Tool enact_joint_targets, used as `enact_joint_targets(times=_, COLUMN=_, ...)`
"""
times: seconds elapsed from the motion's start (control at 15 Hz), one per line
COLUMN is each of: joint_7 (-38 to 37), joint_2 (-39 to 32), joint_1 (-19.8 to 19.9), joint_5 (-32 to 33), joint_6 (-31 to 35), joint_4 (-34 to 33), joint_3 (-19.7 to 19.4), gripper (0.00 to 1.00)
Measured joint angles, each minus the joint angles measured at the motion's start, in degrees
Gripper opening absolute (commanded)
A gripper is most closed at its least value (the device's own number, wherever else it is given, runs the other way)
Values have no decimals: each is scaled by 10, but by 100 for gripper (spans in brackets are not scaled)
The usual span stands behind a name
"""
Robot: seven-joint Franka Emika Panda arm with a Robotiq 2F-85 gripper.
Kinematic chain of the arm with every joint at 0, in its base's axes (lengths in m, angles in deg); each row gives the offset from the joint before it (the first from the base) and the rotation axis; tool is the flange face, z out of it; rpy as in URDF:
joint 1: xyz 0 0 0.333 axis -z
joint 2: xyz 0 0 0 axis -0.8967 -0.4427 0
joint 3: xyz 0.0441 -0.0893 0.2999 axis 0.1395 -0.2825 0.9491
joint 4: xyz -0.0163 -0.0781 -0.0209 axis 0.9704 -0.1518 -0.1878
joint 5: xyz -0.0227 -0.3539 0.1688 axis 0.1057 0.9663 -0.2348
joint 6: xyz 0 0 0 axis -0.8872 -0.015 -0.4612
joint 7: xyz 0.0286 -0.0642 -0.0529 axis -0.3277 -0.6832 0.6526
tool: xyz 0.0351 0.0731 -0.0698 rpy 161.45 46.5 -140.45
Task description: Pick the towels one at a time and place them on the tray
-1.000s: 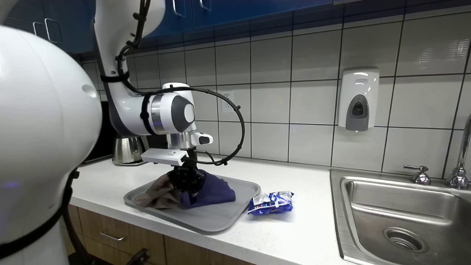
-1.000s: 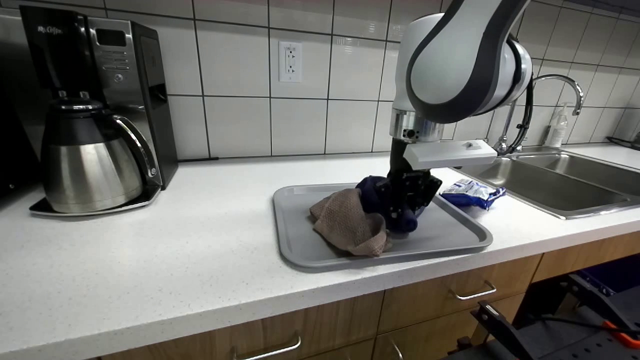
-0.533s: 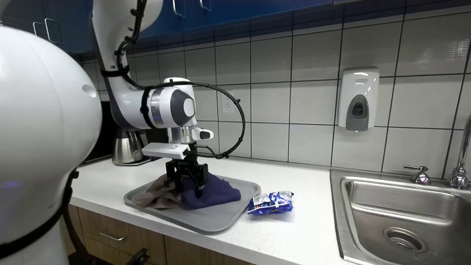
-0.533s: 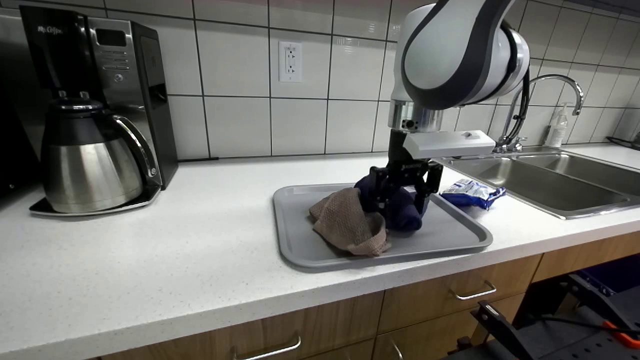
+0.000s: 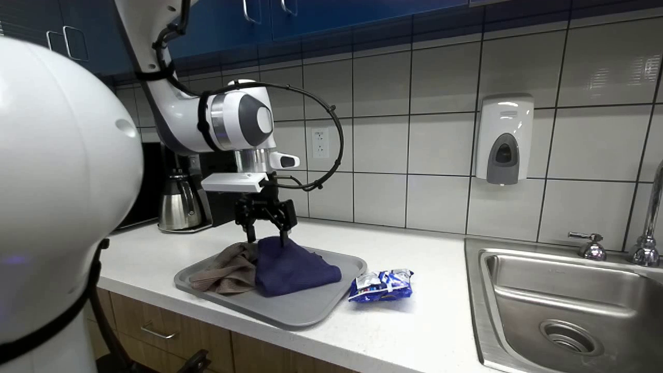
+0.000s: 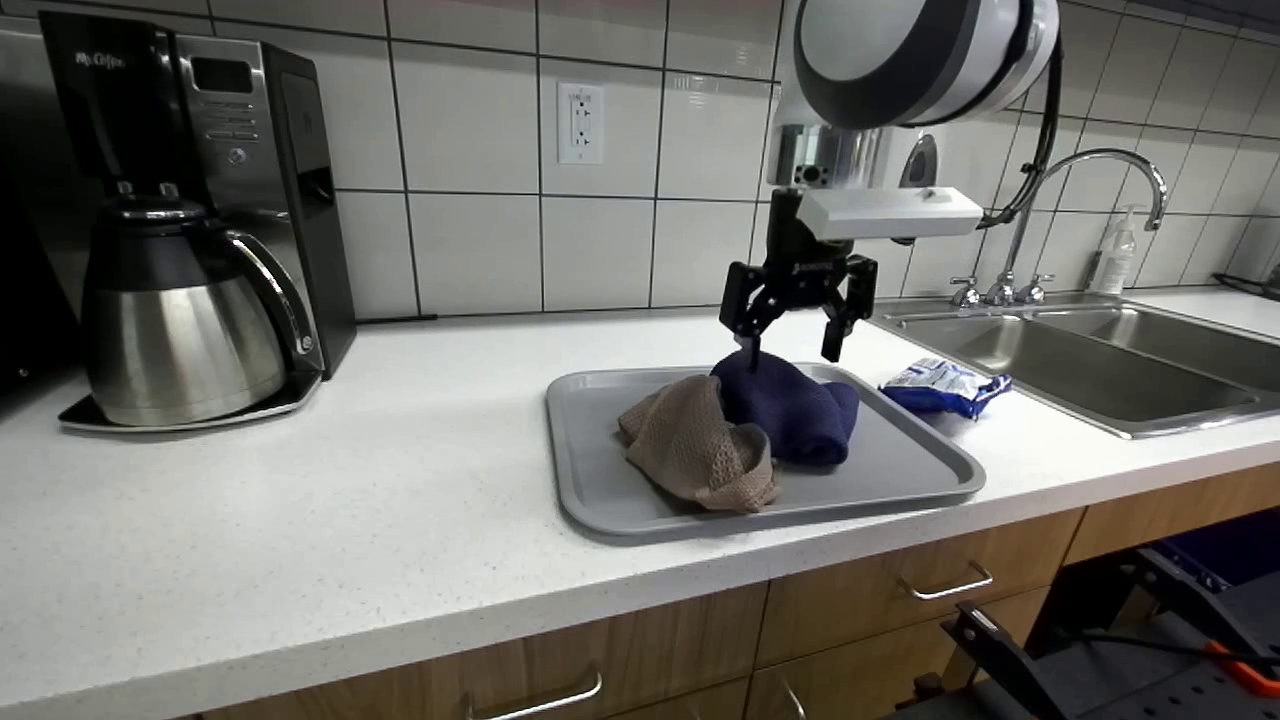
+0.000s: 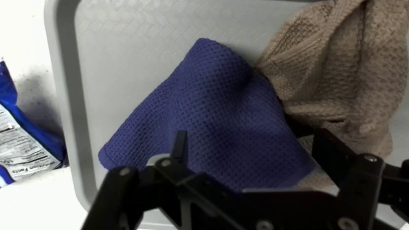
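Observation:
Two towels lie crumpled side by side on the grey tray (image 6: 900,465): a brown one (image 6: 690,445) and a purple one (image 6: 800,415). The purple towel (image 5: 298,269) bunches up into a peak, its edge against the brown towel (image 5: 228,272). Above that peak my gripper (image 5: 268,241) hangs with fingers spread wide and pointing down. In the wrist view, the purple towel (image 7: 211,105) shows beneath the open gripper (image 7: 251,137), and no cloth is pinched. One finger (image 7: 332,153) is over the border with the brown towel (image 7: 345,73).
A blue and white snack packet (image 5: 382,287) lies on the counter just outside the tray, on the side towards the steel sink (image 5: 474,311). A coffee maker with a steel carafe (image 6: 190,345) stands at the opposite end. A tiled wall runs behind.
My gripper has opened, letting go of the purple towel, and has risen straight up off it. The purple towel has loosened a little and stays on the tray; the brown one has not moved.

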Motion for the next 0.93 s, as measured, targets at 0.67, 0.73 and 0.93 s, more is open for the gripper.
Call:
enact_joint_targets(times=0.67, joint_7=-2, joint_2=91, joint_1=0, joint_5=-2, joint_6=-44, joint_4=-19, joint_3=37, gripper=100)
enact_joint_targets(times=0.73, joint_7=-3, joint_2=99, joint_1=0, joint_5=-2, joint_6=-47, joint_4=-20, joint_3=39, gripper=100)
enact_joint_targets(times=0.93, joint_7=-9, joint_2=115, joint_1=0, joint_5=-2, joint_6=-57, joint_4=-23, joint_3=43, gripper=100)
